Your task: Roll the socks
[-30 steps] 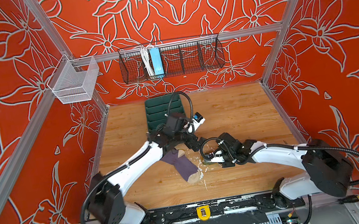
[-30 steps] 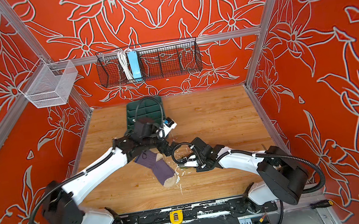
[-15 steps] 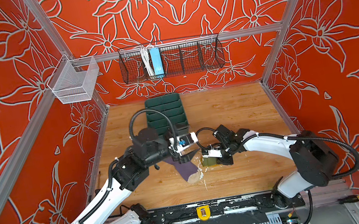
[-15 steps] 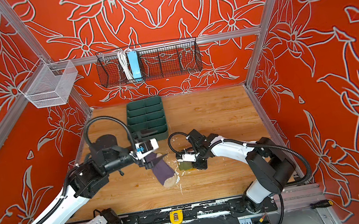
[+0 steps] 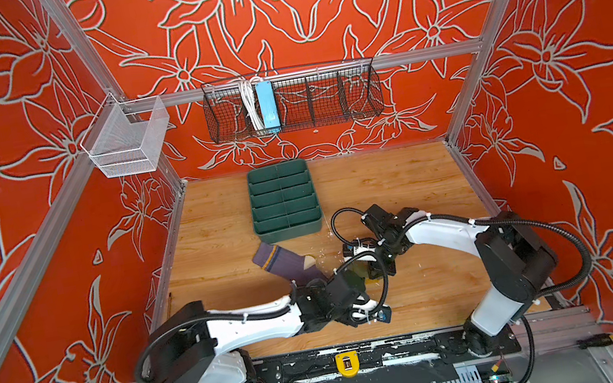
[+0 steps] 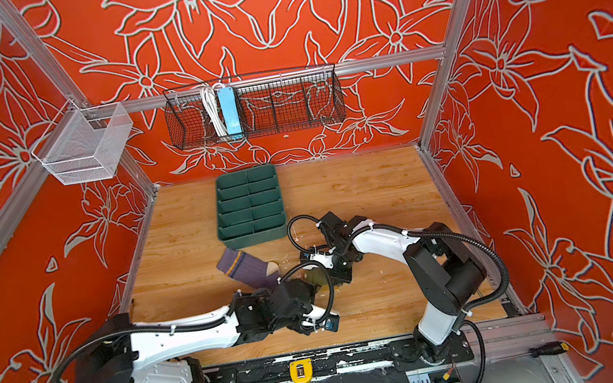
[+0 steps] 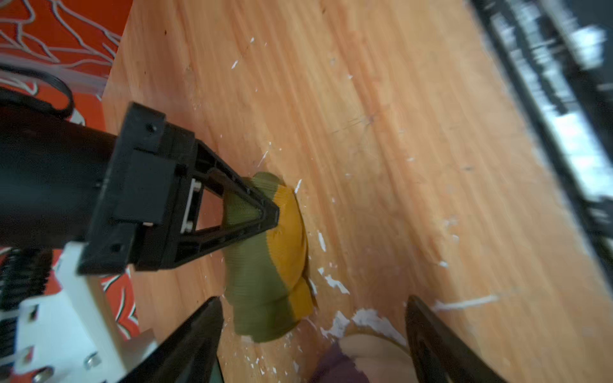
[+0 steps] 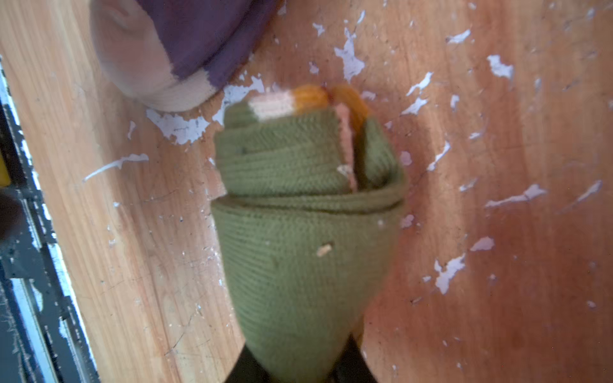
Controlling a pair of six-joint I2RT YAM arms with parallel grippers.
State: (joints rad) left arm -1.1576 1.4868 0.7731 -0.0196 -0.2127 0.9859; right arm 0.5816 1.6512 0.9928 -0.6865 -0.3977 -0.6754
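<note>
Two socks and two claws are bunched at the near middle of the wooden table [image 5: 400, 185]. Nearest the front rail, the left arm lies low across the boards, its wrist covering the toe end of the purple sock [image 5: 287, 261]. The left claw [image 7: 313, 298] gapes wide with nothing in it. Its black fingers [image 7: 192, 338] stand either side of that sock's beige toe, and one tip is just beside the olive-green sock [image 7: 265, 288]; contact cannot be told. Just beyond, the right claw [image 8: 298, 361] is pinched tight on the olive-green sock, whose rolled bundle sticks out past the fingertips toward the purple toe, near it but apart. The roll is a ribbed knit of several folded layers. It has a mustard patch along one flank and a cream and orange band at the tip. Whether it rests on the boards or hangs just above them is unclear. The table is varnished grain, scraped, with white flecks thick around both socks. The purple sock lies flat on a diagonal, with a beige heel bump at mid-length and a yellow-striped cuff pointing far-left. The cuff is near the dark green plastic tray [image 5: 289, 231] but clear of it. The tray is slatted into rows. On the back wall hang a black wire basket [image 5: 322, 95] holding a pale blue bar [image 5: 267, 106] and a white cord, and a white mesh basket [image 5: 128, 140] at the left corner post.
</note>
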